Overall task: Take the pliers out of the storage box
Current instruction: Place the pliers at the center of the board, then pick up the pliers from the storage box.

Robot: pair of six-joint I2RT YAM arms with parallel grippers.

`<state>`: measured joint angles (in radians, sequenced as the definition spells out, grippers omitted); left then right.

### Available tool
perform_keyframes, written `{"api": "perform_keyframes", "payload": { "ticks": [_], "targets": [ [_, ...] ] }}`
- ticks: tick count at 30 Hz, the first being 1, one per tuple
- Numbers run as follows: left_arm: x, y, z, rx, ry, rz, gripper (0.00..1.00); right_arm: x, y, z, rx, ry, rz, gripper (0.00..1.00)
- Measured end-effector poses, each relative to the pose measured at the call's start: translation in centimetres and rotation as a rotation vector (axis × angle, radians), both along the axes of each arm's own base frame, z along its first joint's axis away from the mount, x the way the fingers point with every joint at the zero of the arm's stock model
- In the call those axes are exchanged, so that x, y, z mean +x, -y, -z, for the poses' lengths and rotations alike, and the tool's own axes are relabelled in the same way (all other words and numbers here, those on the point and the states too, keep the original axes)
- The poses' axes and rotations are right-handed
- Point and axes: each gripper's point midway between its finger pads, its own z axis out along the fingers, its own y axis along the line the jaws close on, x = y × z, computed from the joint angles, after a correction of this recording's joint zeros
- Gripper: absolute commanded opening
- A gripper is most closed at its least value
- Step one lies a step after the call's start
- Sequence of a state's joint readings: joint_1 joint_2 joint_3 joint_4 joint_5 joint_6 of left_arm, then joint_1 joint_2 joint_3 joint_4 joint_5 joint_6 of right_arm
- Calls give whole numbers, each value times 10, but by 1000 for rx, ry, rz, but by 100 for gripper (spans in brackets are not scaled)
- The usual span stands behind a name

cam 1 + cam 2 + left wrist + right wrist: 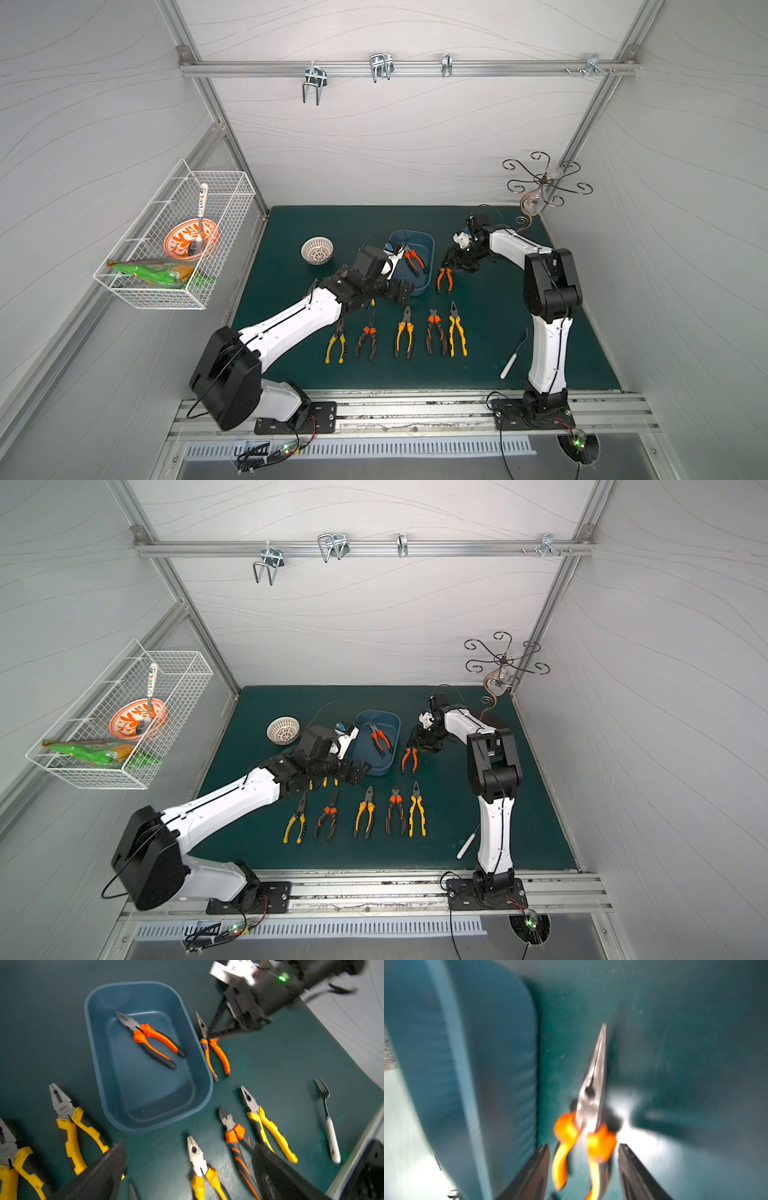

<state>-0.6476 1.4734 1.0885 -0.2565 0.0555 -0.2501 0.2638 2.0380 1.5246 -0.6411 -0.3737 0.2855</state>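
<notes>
Nearest us, a row of pliers (pixel 404 332) lies along the front part of the green mat (pixel 590 357), with a white-handled fork (pixel 332 1140) toward its front right corner. Just behind the row, our left gripper (pixel 190 1145) hangs near the front wall of the storage box (pixel 149 1095), its jaws spread wide and empty. One orange-and-black pair (pixel 151 1040) lies inside, flat and slantwise on the floor. Beside the box's right wall, out on the mat, lies a needle-nose pair (pixel 591 1088). Our right gripper (pixel 584 1145) straddles its handles, jaws parted and apparently not touching them.

What worries us is two arms crowded round one light tub. If the left reaches in while the right is at the wall, the wrists may clash, or a nudged box may slide into the needle-nose pair. The flat pair offers little to grip. Catching only one handle would likely let it swing open and drop, and fingers scraping the floor could drag the tub. A low left forearm could sweep the row.
</notes>
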Motion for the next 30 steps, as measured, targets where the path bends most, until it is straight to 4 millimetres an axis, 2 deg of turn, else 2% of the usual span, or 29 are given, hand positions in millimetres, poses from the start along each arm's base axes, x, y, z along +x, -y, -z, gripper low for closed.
{"api": "perform_keyframes", "payload": {
  "ticks": [5, 10, 16, 21, 25, 30],
  "targets": [
    [38, 9, -5, -35, -55, -185, 98, -23, 6, -45, 24, 94, -4, 76],
    [67, 14, 10, 20, -122, -325, 97, -47, 12, -74, 45, 162, -8, 99],
    [85, 24, 31, 76, -201, -427, 88, -79, 24, -97, 49, 231, 17, 99],
    [93, 31, 50, 97, -267, -500, 75, -97, 43, -120, 56, 332, 82, 99],
    [97, 32, 70, 123, -306, -541, 64, -100, 51, -121, 90, 341, 109, 99],
    [105, 37, 91, 147, -331, -567, 58, -108, 51, -102, 116, 296, 106, 99]
  ]
}}
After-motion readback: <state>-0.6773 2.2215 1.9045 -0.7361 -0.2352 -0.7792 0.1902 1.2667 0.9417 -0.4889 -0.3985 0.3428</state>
